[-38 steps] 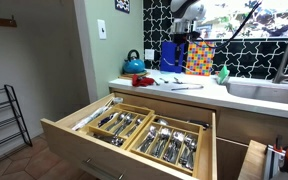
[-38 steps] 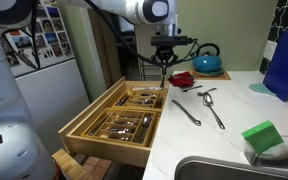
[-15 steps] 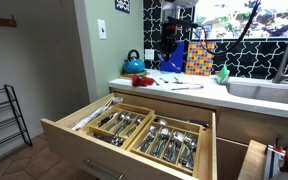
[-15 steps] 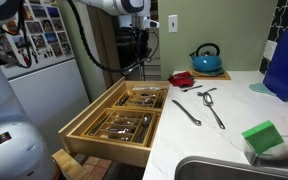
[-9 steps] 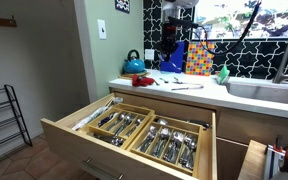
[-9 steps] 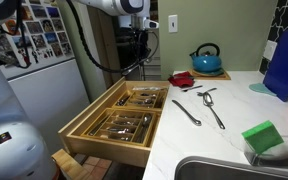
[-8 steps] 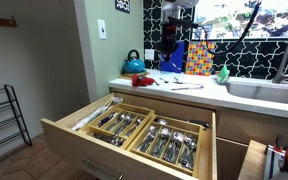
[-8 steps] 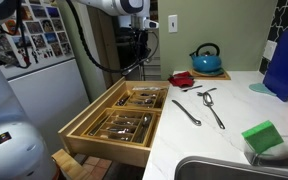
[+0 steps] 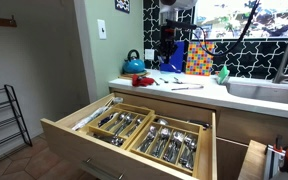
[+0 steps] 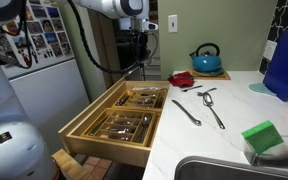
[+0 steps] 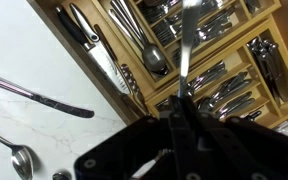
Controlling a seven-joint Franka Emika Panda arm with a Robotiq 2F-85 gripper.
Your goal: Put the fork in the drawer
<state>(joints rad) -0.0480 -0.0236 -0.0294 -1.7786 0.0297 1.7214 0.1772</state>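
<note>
The wide light-wood drawer [image 9: 72, 139] stands open below the counter, with pale divider trays full of silver cutlery; it also shows in an exterior view [image 10: 102, 141] and in the wrist view [image 11: 142, 100]. My gripper [image 10: 142, 52] hangs above the drawer's back part, and it also shows in an exterior view [image 9: 166, 42]. In the wrist view the gripper [image 11: 182, 98] is shut on the fork [image 11: 185, 40], a slim silver piece that points down over the cutlery trays. In an exterior view the fork [image 10: 142, 66] hangs below the jaws.
Other silver utensils lie on the white marble counter [image 10: 187, 111] [image 11: 42, 99]. A blue kettle [image 10: 207, 59], a red item [image 10: 182, 78], a green sponge [image 10: 263, 137] and a sink [image 9: 269, 91] are on the counter. A wooden stand [image 9: 256, 160] is beside the wide drawer.
Since 2.5 s ago my gripper has moved off the counter to above the open drawer with the fork in it. Over the last second it has barely moved.
</note>
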